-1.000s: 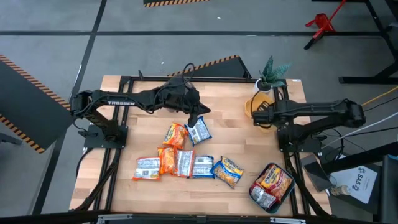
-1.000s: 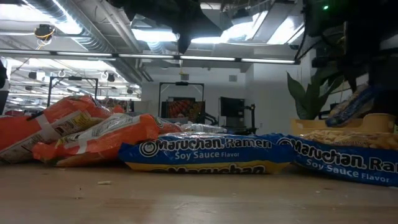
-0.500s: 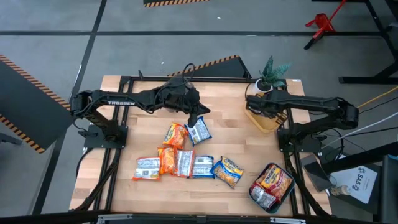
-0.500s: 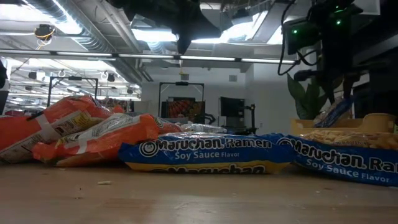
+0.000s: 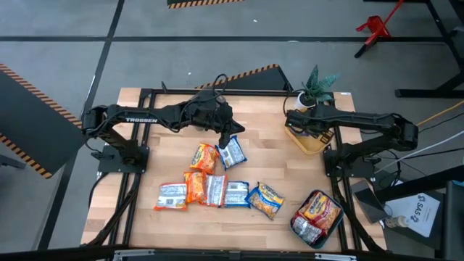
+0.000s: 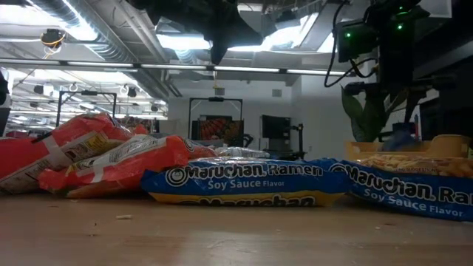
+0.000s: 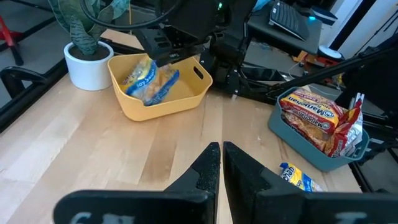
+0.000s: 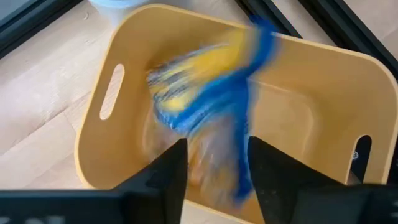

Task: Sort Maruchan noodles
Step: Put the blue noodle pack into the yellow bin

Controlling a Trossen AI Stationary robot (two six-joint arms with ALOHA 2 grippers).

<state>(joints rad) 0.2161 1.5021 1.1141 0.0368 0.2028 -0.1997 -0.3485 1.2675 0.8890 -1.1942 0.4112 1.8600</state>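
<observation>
Several Maruchan packets lie flat mid-table: an orange one (image 5: 204, 157), a blue-white one (image 5: 233, 154), and a row nearer the front (image 5: 215, 190). In the low view they show as Soy Sauce packets (image 6: 244, 181) and orange packets (image 6: 89, 159). My left gripper (image 5: 226, 136) hangs shut above the blue-white packet, and its fingers (image 7: 211, 163) touch nothing. My right gripper (image 8: 217, 180) stands open over the yellow bin (image 5: 313, 141). A blue-yellow packet (image 8: 211, 106) shows blurred below it, inside the bin; from the left wrist it leans tilted in the bin (image 7: 149, 81). My right gripper points down into the yellow bin with its fingers (image 8: 165, 180) on either side of the blue-yellow packet's upper end (image 8: 217, 155). The packet is blurred, so I cannot tell whether the fingers touch it.
A teal bin (image 5: 335, 226) at the near right corner holds red-orange packets (image 7: 311, 115). A potted plant (image 5: 317, 85) stands beside the yellow bin at the far right. Black frame rails run along the table's edges. Bare wood lies between the packets and the bins.
My right gripper has swung from the right toward the table's far edge and a little left, stopping over the yellow bin. The blue-yellow packet came with it and now sits lower, inside the bin. The left arm and the table's packets kept still.
</observation>
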